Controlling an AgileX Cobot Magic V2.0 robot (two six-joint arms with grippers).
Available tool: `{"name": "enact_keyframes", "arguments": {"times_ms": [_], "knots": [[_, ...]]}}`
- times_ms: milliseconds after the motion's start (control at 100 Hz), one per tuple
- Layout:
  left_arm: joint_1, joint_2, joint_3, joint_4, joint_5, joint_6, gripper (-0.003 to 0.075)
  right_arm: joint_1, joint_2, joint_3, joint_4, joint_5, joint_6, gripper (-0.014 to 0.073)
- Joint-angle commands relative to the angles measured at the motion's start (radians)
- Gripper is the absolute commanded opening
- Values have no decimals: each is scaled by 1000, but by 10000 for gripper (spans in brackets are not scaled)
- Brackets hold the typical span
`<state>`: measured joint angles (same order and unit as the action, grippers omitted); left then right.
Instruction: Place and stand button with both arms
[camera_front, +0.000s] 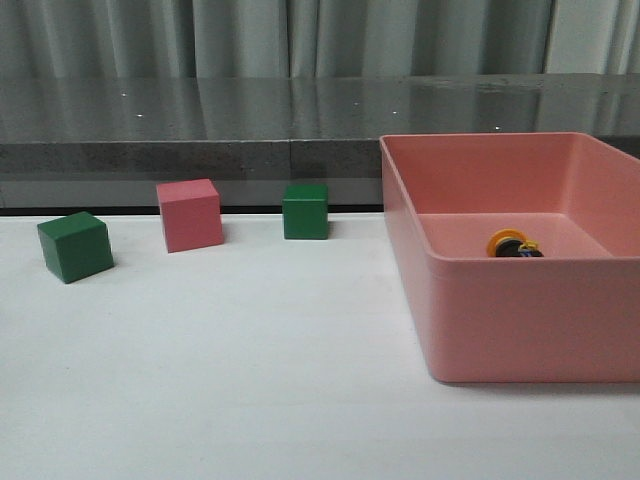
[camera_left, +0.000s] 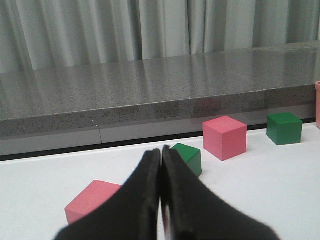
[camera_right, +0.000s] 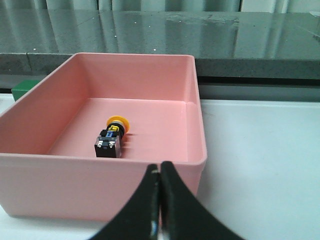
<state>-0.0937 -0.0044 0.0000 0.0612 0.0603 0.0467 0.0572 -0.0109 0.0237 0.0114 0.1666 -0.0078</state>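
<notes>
Lying on its side in the pink bin (camera_right: 150, 65), the button (camera_right: 112, 138) points its yellow cap away from the right fingers (camera_right: 159, 200), which are nearer and pressed together, like the left fingers (camera_left: 161, 195) over by the cubes.

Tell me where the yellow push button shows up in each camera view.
Front view: button lies on its side in the pink bin, at the right, partly hidden by the near wall.
Left wrist view: not in it.
Right wrist view: button lies on the bin floor, in full view.
Shared landmark: the pink bin.
</notes>
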Motion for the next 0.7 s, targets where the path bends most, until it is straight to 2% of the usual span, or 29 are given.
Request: {"name": "enact_keyframes", "arguments": {"times_ms": [0,500,600,690], "knots": [[1,-32,45,0,-79,-9,-20,-4,-21,-10,-11,-70,2,-62],[1,-32,45,0,-79,-9,-20,-4,-21,-10,-11,-73,2,-62],[1,-32,45,0,-79,-9,-20,-4,-21,-10,-11,-140,3,-62],[1,-32,45,0,-79,-9,-20,-4,-21,-10,75,-275,37,-62]]}}
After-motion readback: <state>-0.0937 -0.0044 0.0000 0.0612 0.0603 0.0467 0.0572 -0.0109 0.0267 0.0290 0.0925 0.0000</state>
